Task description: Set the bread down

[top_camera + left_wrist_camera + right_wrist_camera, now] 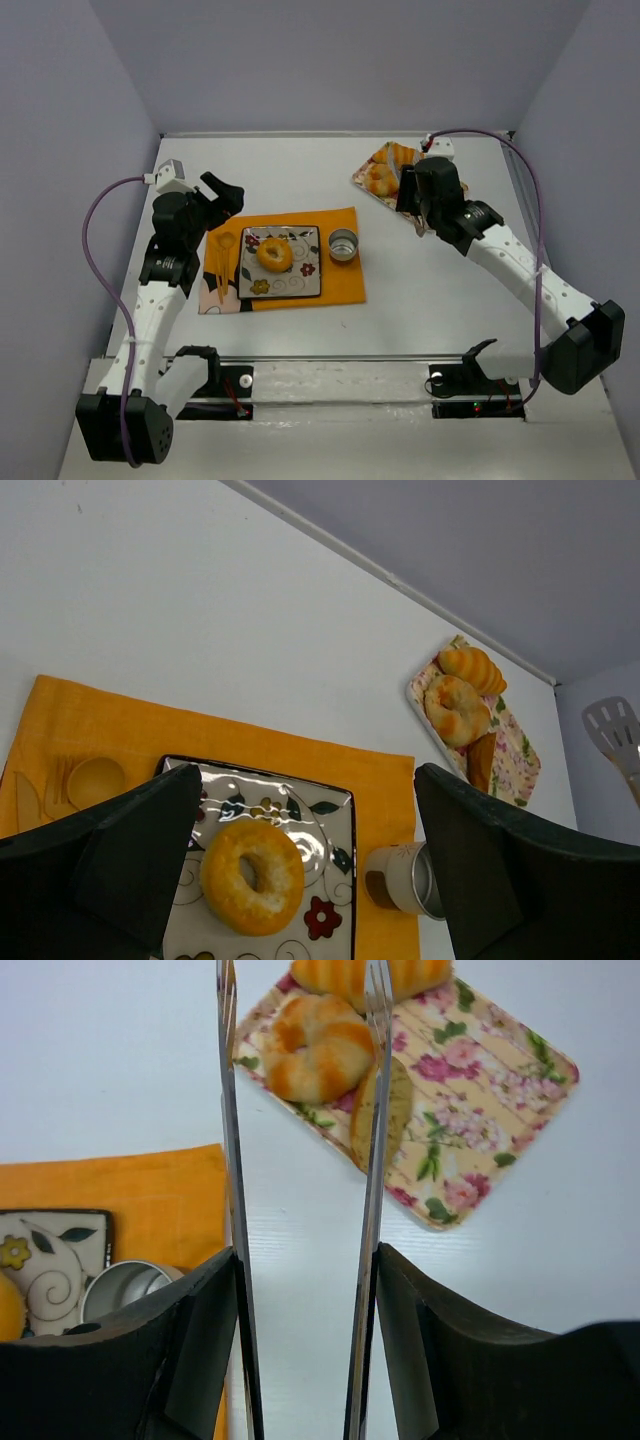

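A golden bagel [274, 253] lies on the floral square plate [305, 285], also in the left wrist view [252, 877]. My left gripper [215, 200] is open and empty, above the plate's far left [307, 780]. My right gripper [425, 205] holds metal tongs [228, 1110], whose two arms stand apart with nothing between them [305, 1260]. The tongs reach over the back-left part of a floral tray [480, 1100] that holds a twisted roll [318, 1047], a bread slice [392, 1110] and another roll. The tong tips show over the roll at the tray's back.
The plate sits on an orange mat [340, 280] with wooden cutlery [222, 262] to its left and a small metal cup [343, 244] to its right. The floral tray [372, 172] lies at the back right. A rail runs along the near edge.
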Robot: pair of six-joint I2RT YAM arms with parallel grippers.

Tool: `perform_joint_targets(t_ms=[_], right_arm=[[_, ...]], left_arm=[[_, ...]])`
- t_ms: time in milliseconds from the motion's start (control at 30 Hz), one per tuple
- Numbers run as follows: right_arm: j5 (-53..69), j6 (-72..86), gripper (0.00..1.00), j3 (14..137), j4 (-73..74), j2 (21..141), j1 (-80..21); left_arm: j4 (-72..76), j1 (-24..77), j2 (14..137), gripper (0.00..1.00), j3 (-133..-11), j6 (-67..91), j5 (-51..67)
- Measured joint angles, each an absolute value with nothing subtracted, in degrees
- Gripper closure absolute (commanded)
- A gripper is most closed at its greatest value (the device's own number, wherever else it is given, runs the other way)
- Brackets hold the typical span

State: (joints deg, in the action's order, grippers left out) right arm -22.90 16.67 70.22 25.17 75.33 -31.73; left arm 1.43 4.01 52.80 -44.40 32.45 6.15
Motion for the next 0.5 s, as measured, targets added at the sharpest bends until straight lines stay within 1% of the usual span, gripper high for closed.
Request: perform_joint_targets(t_ms=[167,333,500], right_arm=[[-26.3,19.1,0.35,67.3,28.1,74.8,-28.3],[-26.3,19.5,0.32,66.6,29.8,79.7,-25.9],[-24.6,19.3,0.32,66.7,30.3,85.2,-24.9]], left_arm=[[1.4,4.0,53.5,0.01,-44.4,32.4,5.4],[1.4,4.0,55.2,0.01,-44.4,32.4,4.9],[1.4,4.0,56.1,0.01,-44.4,32.4,4.3]])
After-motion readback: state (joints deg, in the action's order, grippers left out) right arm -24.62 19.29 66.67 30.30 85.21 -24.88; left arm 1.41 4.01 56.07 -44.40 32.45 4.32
